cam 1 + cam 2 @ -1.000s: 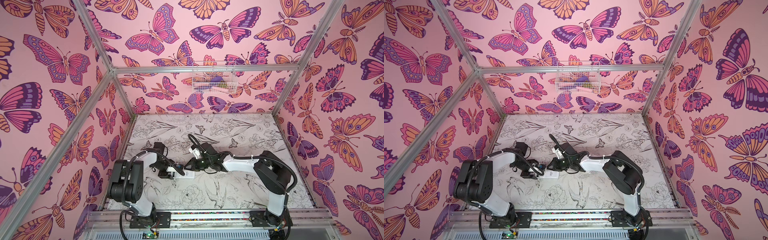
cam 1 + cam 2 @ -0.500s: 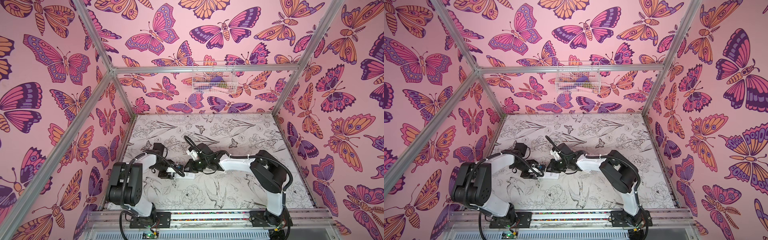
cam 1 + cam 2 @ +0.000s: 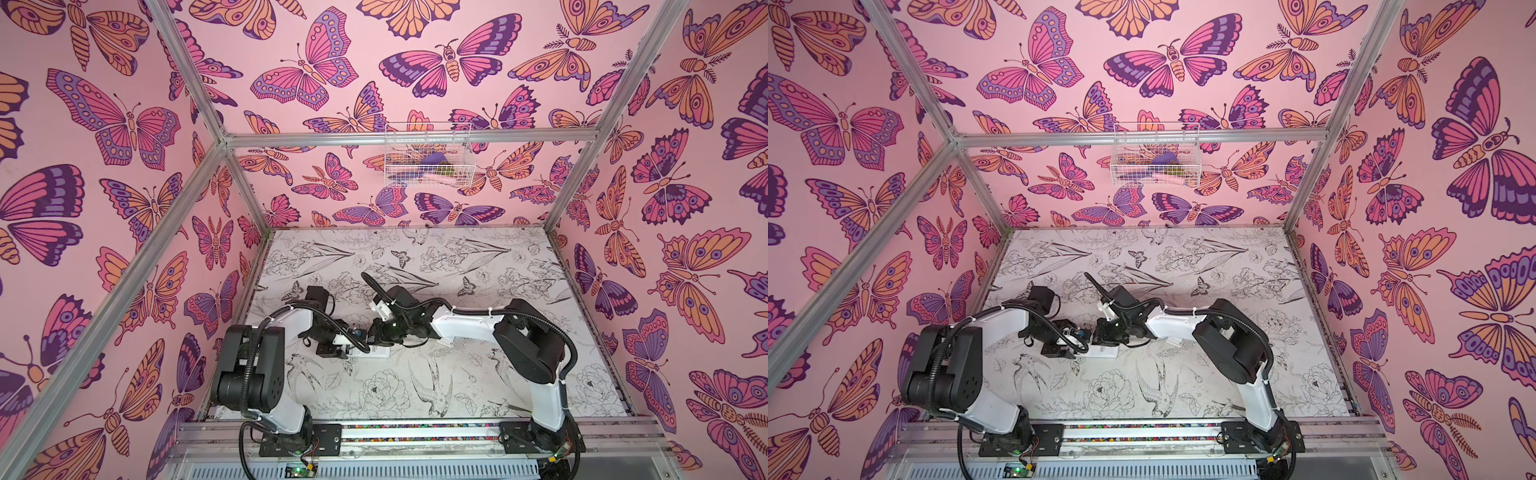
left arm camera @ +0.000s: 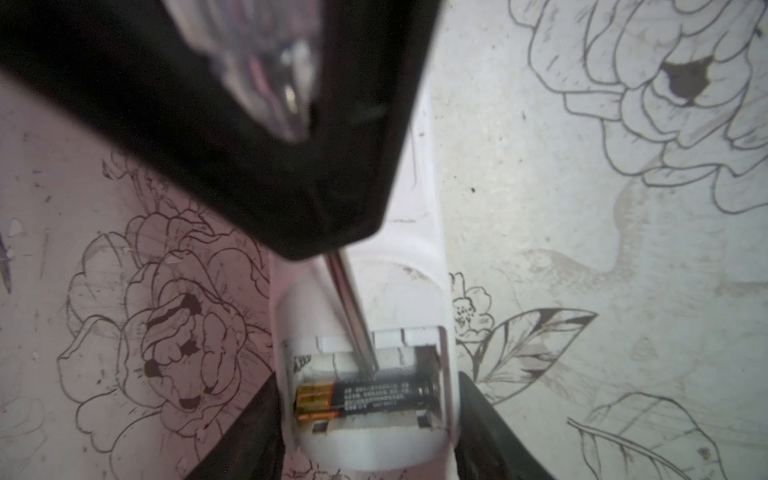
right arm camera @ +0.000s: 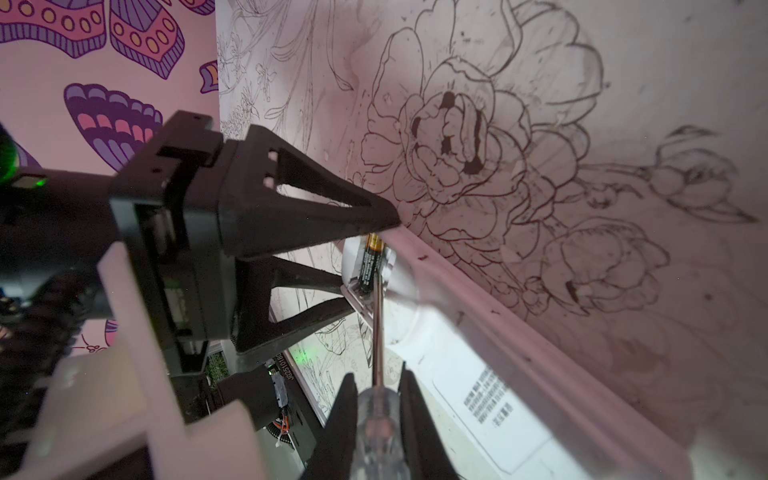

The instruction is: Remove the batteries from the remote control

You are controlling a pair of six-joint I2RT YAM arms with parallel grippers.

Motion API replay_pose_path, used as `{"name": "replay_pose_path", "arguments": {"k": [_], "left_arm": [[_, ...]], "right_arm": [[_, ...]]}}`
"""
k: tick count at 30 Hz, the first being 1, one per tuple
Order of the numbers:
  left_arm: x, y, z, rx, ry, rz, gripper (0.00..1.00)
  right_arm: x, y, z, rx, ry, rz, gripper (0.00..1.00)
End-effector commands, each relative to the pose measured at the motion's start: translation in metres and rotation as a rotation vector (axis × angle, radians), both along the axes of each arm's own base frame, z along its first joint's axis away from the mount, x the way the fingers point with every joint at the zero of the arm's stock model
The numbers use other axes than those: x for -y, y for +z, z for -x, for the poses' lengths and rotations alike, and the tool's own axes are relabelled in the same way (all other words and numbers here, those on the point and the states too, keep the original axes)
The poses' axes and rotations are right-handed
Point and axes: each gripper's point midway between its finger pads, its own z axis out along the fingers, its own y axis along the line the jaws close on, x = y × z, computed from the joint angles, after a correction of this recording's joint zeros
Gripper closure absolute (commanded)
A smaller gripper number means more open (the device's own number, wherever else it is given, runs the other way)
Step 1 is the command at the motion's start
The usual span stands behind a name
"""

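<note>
I judge myself partway through. The remote control [image 4: 399, 299] lies back-up on the table [image 3: 457, 374], left of the middle and nearer the front edge than the back edge. Its cover is off, and the battery bay [image 4: 415, 336] stands open at the end of the remote. My left gripper [image 5: 370, 257] is closed on that end, 1 finger against each long side, pinning it down. My right gripper [image 5: 377, 384] is clamped on the clear handle of the screwdriver [image 4: 353, 316]. Its steel shaft runs over the remote's back, and its tip sits inside the bay, touching or just beside the black battery [image 4: 374, 392].

That battery, gold at 1 end, lies seated across the bay. The slot on the tip's side shows only bare white plastic, so I take it as already emptied. On the far side of the black battery a thin orange strip shows. It may be a 2nd cell or only part of the label; I cannot tell.

I see no freed cell on the table in any view, though my arms hide the surface around the remote in both top views. What is left, as I read it, is to lever out this black battery and anything seated beside it.
</note>
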Motion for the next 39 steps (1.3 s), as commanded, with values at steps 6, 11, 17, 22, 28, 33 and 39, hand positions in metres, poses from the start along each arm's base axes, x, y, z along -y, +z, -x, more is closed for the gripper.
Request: {"name": "replay_pose_path", "arguments": {"k": [6,11,17,22,28,33,39], "left_arm": [[-0.010,-0.018,0.013,-0.043,-0.010,-0.052,0.56],[-0.011,-0.021,0.012,-0.049,-0.006,-0.059,0.57],[-0.009,-0.018,0.015,-0.045,-0.005,-0.043,0.57],[-0.007,-0.018,0.014,-0.054,0.006,-0.039,0.57],[-0.007,-0.019,0.016,-0.053,-0.001,-0.040,0.57],[-0.008,-0.020,0.014,-0.053,0.008,-0.049,0.59],[-0.007,-0.020,0.015,-0.049,-0.005,-0.045,0.59]], "right_arm": [[0.005,-0.027,-0.007,-0.050,-0.035,0.007,1.00],[0.006,-0.029,-0.008,-0.046,-0.046,0.068,1.00],[0.024,-0.014,-0.015,0.047,-0.101,0.240,1.00],[0.020,-0.023,-0.019,0.032,-0.124,0.254,1.00],[0.011,-0.040,-0.018,-0.033,-0.121,0.217,1.00],[0.020,-0.042,-0.025,-0.082,-0.150,0.127,1.00],[0.023,-0.048,-0.032,-0.152,-0.184,0.021,1.00]]}}
